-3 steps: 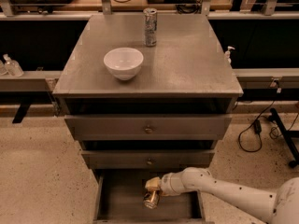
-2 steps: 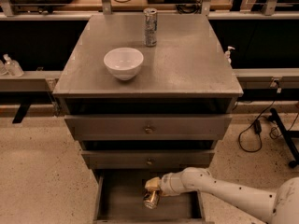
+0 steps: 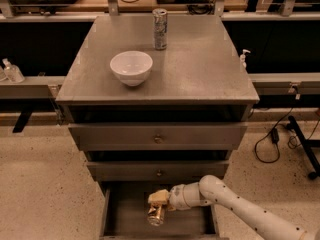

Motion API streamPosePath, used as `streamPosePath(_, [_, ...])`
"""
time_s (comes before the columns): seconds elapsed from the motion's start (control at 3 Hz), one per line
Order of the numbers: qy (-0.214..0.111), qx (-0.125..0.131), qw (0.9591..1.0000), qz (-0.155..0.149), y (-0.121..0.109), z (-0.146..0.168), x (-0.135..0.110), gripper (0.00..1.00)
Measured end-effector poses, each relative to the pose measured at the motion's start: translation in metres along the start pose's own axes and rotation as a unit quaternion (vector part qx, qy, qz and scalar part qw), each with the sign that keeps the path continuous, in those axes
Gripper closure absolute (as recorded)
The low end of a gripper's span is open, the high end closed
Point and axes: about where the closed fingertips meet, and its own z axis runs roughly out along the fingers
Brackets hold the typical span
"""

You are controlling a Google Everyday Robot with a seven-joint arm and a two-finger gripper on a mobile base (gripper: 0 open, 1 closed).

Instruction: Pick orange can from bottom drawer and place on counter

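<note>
The bottom drawer [image 3: 125, 220] of the grey metal cabinet is pulled out, and its dark floor is exposed. The white arm [image 3: 235, 209] enters from the 4 o'clock corner of the view and reaches leftward into this drawer. The claw [image 3: 158, 203], cream-coloured at its end, is held over the middle of the drawer floor. The orange can [image 3: 156, 215] is found directly at the claw's 6 o'clock, touching it. The can's silver end is turned toward the viewer and its copper body lies behind. The claw is pinching the can.

Above the open drawer, the middle drawer [image 3: 120, 170] and the top drawer [image 3: 110, 136] are seen pushed in, each with a small round knob at its centre.

On the tabletop [image 3: 205, 71] a white bowl [image 3: 131, 67] is set toward the left. A tall slim silver patterned can [image 3: 160, 29] stands upright at the bowl's 1 o'clock, apart from it. The right half of the tabletop is dull and scuffed.

A clear bottle [image 3: 12, 71] rests on the ledge at the cabinet's 9 o'clock. A black cable [image 3: 270, 144] is looped on the speckled floor at its 3 o'clock.
</note>
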Motion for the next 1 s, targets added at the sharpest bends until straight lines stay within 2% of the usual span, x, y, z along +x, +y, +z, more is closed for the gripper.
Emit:
streamPosePath(0.33, [-0.056, 0.07, 0.9925, -0.083, -0.057, -0.025, -0.043, 1.0])
streamPosePath(0.67, [-0.087, 0.101, 0.9677, -0.214, -0.108, -0.059, -0.094, 1.0])
streamPosePath(1.0, [-0.108, 0.101, 0.9322, -0.33, -0.164, -0.09, -0.153, 1.0])
